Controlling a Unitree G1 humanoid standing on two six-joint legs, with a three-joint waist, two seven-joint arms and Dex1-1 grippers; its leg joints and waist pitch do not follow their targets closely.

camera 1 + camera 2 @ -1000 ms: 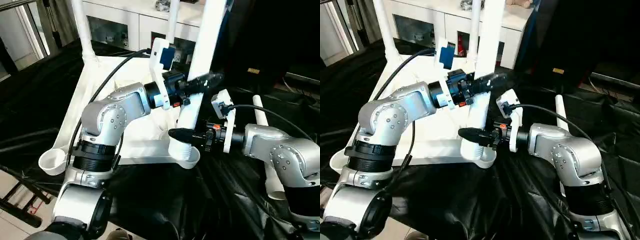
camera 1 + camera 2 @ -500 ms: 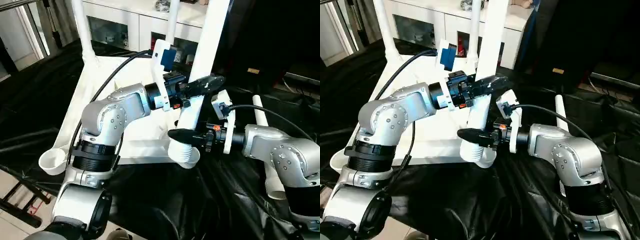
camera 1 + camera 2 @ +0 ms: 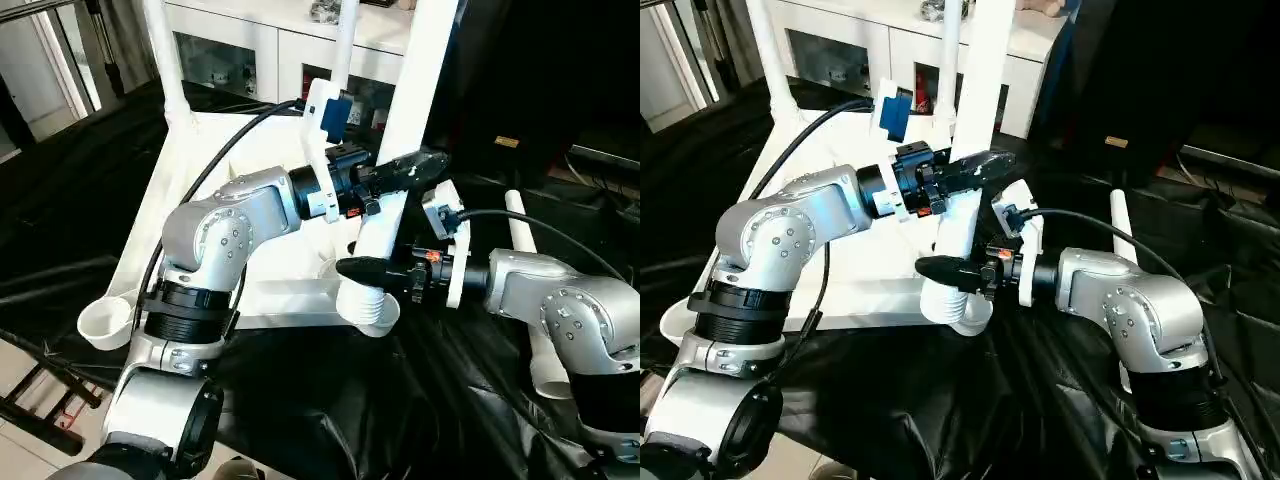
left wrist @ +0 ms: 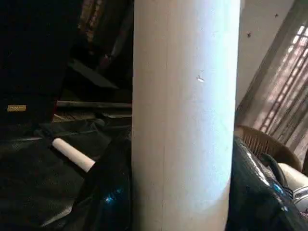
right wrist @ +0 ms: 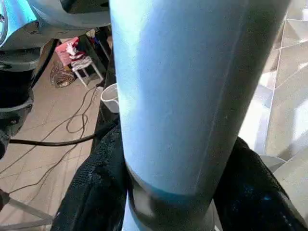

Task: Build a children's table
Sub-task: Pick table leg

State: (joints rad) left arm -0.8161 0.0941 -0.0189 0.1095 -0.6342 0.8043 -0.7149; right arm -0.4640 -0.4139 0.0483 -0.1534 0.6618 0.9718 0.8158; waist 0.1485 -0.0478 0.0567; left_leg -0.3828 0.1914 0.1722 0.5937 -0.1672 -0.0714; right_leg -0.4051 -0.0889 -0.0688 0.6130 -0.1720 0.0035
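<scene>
The white tabletop [image 3: 200, 190] lies upside down on the table [image 3: 470, 400], which is covered in black cloth. Its round corner sockets point up. One empty socket [image 3: 107, 323] sits at the near left corner.

A long white leg [image 3: 400, 130] is held over the near right socket [image 3: 368, 308], leaning a little. Both arms have hold of it.

The left gripper [image 3: 405, 170] reaches across from the left, and its black fingers [image 3: 418, 162] are closed around the middle of the leg. In the left wrist view the leg [image 4: 185, 115] rises between those fingers [image 4: 108, 192], which press on both sides.

The right gripper [image 3: 365, 270] comes in from the right, lower down, just above the socket. One black finger [image 3: 362, 268] wraps across the front of the leg. In the right wrist view the leg [image 5: 187, 96] sits between two dark fingers [image 5: 94, 192], so it looks gripped, though how tight is hard to tell.

Two more legs [image 3: 168, 60] stand up at the far corners of the tabletop. A fourth leg [image 3: 525, 250] lies loose on the black cloth beside the right arm. White cupboards [image 3: 250, 45] stand behind the table.
</scene>
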